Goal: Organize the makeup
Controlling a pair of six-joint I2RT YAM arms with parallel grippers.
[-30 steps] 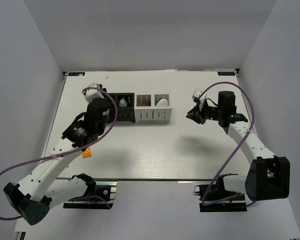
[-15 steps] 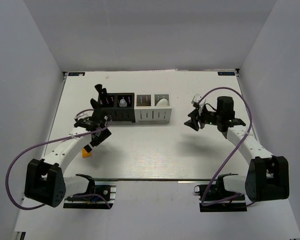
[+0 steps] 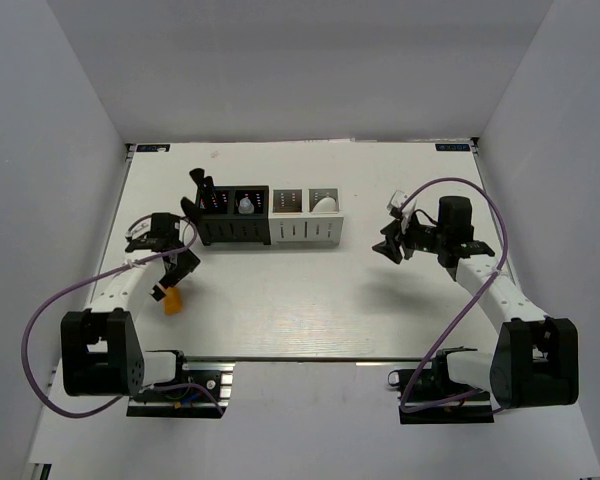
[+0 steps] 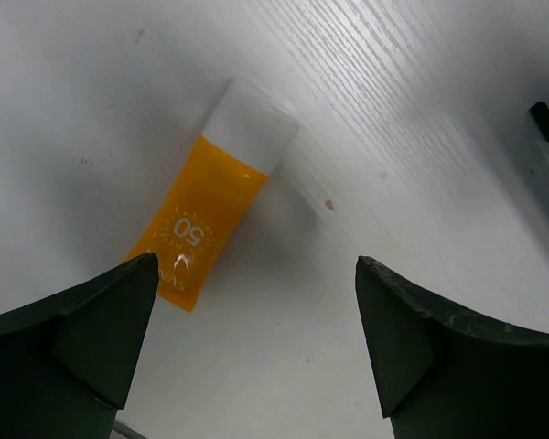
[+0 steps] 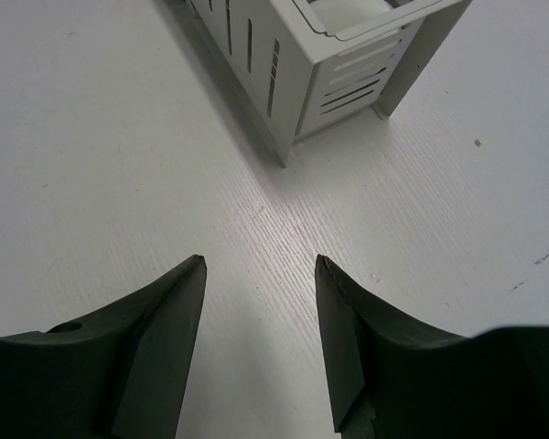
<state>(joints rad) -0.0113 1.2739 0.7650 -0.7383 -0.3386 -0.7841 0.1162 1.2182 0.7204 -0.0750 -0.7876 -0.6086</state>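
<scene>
Left jaws gape with the orange tube [image 4: 209,229] off-centre near one tip; closing now might flick it away. Right jaws apart, empty.

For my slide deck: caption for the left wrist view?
Open left gripper poised over the orange tube lying on the white table.

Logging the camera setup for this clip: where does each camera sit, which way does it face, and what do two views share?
Top external: fixed above and behind the arms, looking down on the table; both arms, left gripper and right gripper show.
Left wrist: on the left wrist, facing down at the orange tube; its open fingers fill the bottom corners.
Right wrist: on the right wrist, facing down toward the white organizer; its open fingers show below.
Shared: the orange tube, in top external and left wrist.
</scene>
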